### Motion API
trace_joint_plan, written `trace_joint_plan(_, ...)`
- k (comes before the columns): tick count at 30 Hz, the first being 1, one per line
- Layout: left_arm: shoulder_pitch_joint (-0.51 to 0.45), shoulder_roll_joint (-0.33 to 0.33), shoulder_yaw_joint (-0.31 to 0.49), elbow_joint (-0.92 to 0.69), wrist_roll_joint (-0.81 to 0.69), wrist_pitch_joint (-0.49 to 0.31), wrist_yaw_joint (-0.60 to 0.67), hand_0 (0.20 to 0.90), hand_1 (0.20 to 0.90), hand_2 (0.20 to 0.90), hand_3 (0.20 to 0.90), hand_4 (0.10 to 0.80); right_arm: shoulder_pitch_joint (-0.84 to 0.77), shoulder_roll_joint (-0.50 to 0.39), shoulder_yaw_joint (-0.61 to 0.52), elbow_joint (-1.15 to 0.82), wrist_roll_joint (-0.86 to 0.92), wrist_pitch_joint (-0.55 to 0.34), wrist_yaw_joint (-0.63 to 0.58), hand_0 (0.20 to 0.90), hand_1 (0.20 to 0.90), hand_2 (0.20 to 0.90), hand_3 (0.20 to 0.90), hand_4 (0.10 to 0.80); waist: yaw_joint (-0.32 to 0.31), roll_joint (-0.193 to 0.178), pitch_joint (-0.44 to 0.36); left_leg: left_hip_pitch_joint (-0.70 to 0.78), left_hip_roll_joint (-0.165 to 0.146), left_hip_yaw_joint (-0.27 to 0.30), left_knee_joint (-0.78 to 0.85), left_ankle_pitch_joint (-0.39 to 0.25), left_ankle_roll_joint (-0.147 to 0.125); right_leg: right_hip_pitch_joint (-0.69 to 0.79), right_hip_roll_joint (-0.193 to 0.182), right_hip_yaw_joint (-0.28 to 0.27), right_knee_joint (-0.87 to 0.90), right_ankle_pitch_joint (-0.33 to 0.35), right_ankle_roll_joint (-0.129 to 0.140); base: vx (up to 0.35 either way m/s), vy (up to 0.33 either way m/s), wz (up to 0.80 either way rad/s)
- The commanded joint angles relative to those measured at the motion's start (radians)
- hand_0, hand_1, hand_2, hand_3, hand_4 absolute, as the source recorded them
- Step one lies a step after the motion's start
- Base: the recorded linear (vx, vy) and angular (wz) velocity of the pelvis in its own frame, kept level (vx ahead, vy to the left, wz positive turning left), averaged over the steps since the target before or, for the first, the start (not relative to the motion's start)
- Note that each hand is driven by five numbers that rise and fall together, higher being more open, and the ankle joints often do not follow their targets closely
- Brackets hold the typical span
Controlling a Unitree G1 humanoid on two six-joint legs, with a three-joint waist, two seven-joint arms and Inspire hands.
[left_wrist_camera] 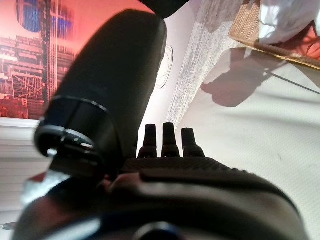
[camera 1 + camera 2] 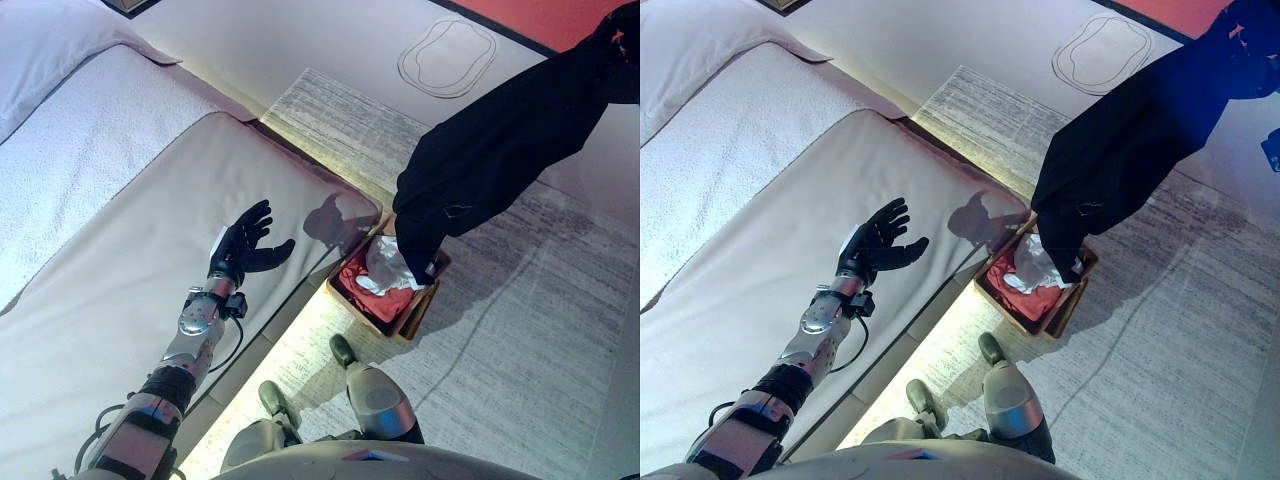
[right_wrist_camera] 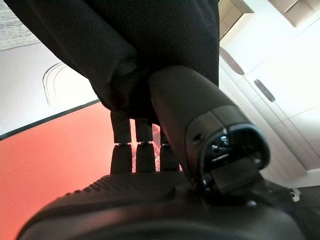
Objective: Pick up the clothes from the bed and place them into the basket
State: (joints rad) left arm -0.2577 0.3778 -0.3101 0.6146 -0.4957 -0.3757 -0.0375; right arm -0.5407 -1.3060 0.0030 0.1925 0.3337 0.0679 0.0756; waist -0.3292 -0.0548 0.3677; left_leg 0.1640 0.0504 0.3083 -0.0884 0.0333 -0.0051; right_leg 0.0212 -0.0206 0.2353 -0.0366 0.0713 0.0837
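A black garment [image 2: 490,160] hangs from my right hand [image 2: 622,40] at the upper right, its lower end dangling into the basket [image 2: 345,300] beside the bed. In the right wrist view my right hand [image 3: 145,160] has its fingers and thumb pinched on the black cloth [image 3: 125,45]. The basket holds red [image 2: 385,300] and white [image 2: 385,265] clothes. My left hand [image 2: 245,245] hovers open over the bed [image 2: 120,260] with nothing in it. The bed shows no clothes on it.
A white pillow [image 2: 50,40] lies at the bed's far left. A striped grey rug [image 2: 520,320] covers the floor round the basket. A flat oval outline [image 2: 447,55] marks the floor farther off, with a red area [image 2: 540,18] beyond.
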Motion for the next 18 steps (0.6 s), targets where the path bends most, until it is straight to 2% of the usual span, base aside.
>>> trace_joint_plan(1, 0.045, -0.008, 0.012, 0.038, 0.030, -0.109, -0.006, 0.900, 0.900, 0.900, 0.900, 0.800, 0.073, 0.066, -0.104, 0.005, -0.024, -0.027, -0.024, 0.300, 0.300, 0.300, 0.200, 0.100, 0.035, -0.026, -0.312, -0.002, 0.005, -0.023, 0.109, -0.205, 0.014, -0.069, 0.014, -0.034, 0.055, -0.031, 0.024, -0.042, -0.018, 0.00)
trace_joint_plan(4, 0.039, -0.012, 0.016, 0.030, 0.035, -0.102, 0.003, 0.900, 0.900, 0.900, 0.900, 0.800, 0.149, 0.164, -0.109, -0.021, -0.065, 0.001, -0.008, 0.300, 0.300, 0.300, 0.200, 0.100, 0.036, -0.024, -0.306, -0.002, 0.005, -0.023, 0.106, -0.202, 0.015, -0.072, 0.013, -0.034, 0.056, -0.030, 0.024, -0.045, -0.016, 0.00)
trace_joint_plan(6, 0.024, -0.016, 0.011, 0.026, 0.039, -0.092, 0.011, 0.900, 0.900, 0.900, 0.900, 0.800, 0.173, 0.251, -0.076, -0.004, -0.113, 0.017, 0.000, 0.300, 0.300, 0.300, 0.200, 0.100, 0.038, -0.021, -0.295, 0.000, 0.007, -0.027, 0.111, -0.206, 0.018, -0.068, 0.011, -0.040, 0.058, -0.032, 0.024, -0.044, -0.017, -0.01)
trace_joint_plan(8, 0.012, -0.021, 0.007, 0.027, 0.036, -0.089, 0.020, 0.900, 0.900, 0.900, 0.900, 0.800, 0.173, 0.294, -0.046, 0.022, -0.123, 0.024, 0.008, 0.300, 0.300, 0.300, 0.200, 0.100, 0.039, -0.018, -0.290, 0.002, 0.007, -0.025, 0.112, -0.207, 0.019, -0.070, 0.010, -0.043, 0.059, -0.031, 0.023, -0.036, -0.007, -0.01)
trace_joint_plan(14, -0.025, -0.052, -0.038, 0.028, 0.052, -0.081, 0.054, 0.900, 0.900, 0.900, 0.900, 0.800, 0.158, 0.443, 0.075, 0.271, -0.114, -0.025, 0.012, 0.300, 0.300, 0.300, 0.200, 0.100, 0.065, -0.010, -0.277, 0.004, 0.005, -0.031, 0.115, -0.209, 0.020, -0.067, 0.006, -0.056, 0.057, -0.028, 0.021, -0.036, -0.020, 0.01)
trace_joint_plan(18, -0.052, -0.078, -0.075, 0.036, 0.048, -0.083, 0.088, 0.900, 0.900, 0.900, 0.900, 0.800, 0.113, 0.538, 0.138, 0.431, -0.069, -0.018, -0.025, 0.300, 0.300, 0.300, 0.200, 0.100, 0.086, -0.001, -0.270, -0.006, 0.004, -0.035, 0.117, -0.206, 0.017, -0.076, 0.003, -0.062, 0.058, -0.025, 0.020, -0.022, -0.009, 0.02)
